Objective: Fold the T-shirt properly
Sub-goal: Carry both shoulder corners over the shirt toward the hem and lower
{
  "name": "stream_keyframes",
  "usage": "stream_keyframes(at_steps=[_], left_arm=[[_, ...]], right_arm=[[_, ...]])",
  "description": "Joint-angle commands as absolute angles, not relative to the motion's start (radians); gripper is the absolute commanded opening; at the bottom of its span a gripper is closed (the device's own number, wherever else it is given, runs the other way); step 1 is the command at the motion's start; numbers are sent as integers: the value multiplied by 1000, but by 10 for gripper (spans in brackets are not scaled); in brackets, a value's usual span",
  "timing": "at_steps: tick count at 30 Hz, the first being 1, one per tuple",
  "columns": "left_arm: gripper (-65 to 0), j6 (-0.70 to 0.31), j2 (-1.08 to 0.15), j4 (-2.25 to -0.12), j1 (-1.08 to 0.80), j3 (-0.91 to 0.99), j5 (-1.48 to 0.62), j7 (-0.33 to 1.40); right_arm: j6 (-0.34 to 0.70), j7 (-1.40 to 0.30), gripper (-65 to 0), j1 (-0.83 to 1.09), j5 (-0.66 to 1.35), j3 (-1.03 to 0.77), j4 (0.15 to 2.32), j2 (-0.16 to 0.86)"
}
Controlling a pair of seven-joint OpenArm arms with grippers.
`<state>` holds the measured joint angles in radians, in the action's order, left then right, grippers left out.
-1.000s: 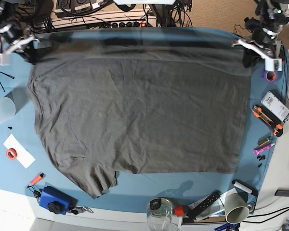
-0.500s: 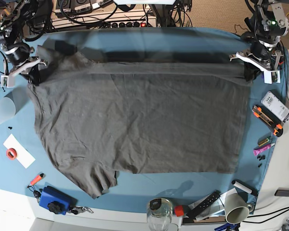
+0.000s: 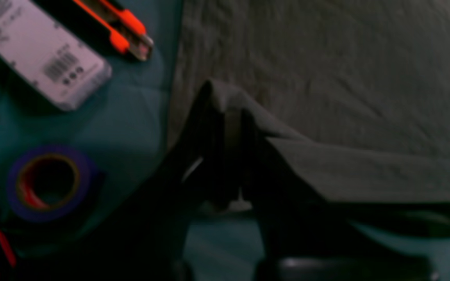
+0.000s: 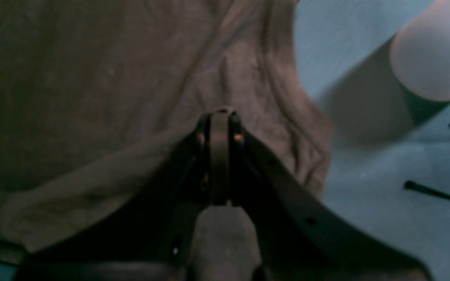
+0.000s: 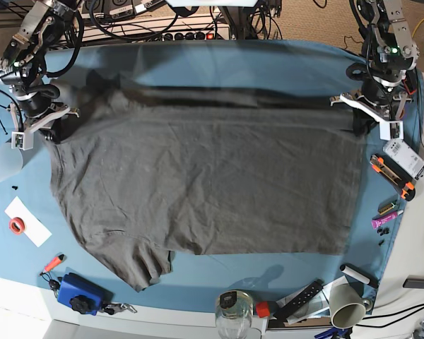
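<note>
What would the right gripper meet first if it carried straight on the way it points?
Probably more T-shirt: the right gripper, shut on its edge, points over the flat grey cloth. Depth is unclear.

Left tool (image 3: 233,117) pinches the T-shirt (image 3: 326,97) edge.

T-shirt (image 5: 205,183): matt grey cloth, creased
table cloth (image 5: 219,272): matt blue fabric
tape roll (image 3: 47,183): glossy purple plastic
knife (image 3: 111,27): orange-black plastic
jar (image 5: 234,314): clear glass
</note>
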<state>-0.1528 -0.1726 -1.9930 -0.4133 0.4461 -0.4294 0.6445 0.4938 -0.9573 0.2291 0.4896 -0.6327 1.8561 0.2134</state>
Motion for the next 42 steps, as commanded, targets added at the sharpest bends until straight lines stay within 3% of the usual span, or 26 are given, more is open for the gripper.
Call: stream_keyframes(at_steps=[1, 23, 42], left_arm=[[-650, -152, -183, -1996, -402, 451, -424, 609], [-650, -154, -197, -1713, -185, 451, -419, 606], [-650, -154, -241, -1680, -108, 435, -411, 613]], right_arm=[[488, -923, -650, 218, 491, -636, 1869, 230], [505, -908, -650, -67, 445, -636, 1459, 233], [507, -856, -650, -147, 364, -604, 1438, 296]])
